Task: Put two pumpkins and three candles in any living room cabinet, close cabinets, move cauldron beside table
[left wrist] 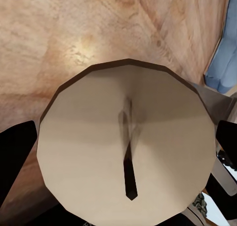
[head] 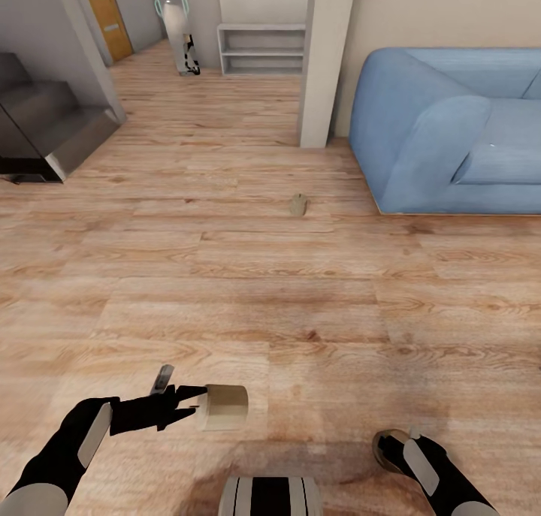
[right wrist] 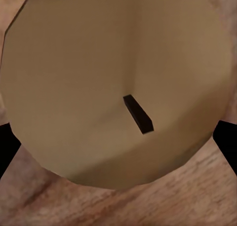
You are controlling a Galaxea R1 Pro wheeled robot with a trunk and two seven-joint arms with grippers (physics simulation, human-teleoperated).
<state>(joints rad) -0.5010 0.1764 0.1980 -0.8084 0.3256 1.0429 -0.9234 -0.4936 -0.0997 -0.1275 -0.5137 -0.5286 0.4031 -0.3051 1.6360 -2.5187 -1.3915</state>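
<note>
Head view: left end effector (head: 197, 405) low over the wooden floor (head: 300, 306), black fingers clamped on a beige candle (head: 223, 407) lying on its side, flat end facing the arm. Right end effector (head: 391, 447) at the lower right edge, also closed around a tan candle (head: 385, 450), mostly hidden behind the fingers. Third candle (head: 298, 204) standing alone on the floor farther ahead, near the front corner of the blue sofa (head: 451, 125), well apart from both arms. White pillar (head: 324, 58) beside the sofa; pale open shelf unit (head: 261, 49) against the far wall; grey steps (head: 45, 125) at the left; orange door (head: 107, 13) down the hallway.

Left wrist view: round pale top of the held candle (left wrist: 98, 157) close to the lens, dark wick (left wrist: 129, 179) at its centre, black fingers (left wrist: 15, 157) pressed at either side, floor planks behind, sliver of blue sofa (left wrist: 222, 58) at the edge.

Right wrist view: tan top of the other held candle (right wrist: 89, 78) very close, short dark wick (right wrist: 138, 114), black fingertips (right wrist: 226, 142) at both sides against it, wood floor (right wrist: 148, 206) beneath.
</note>
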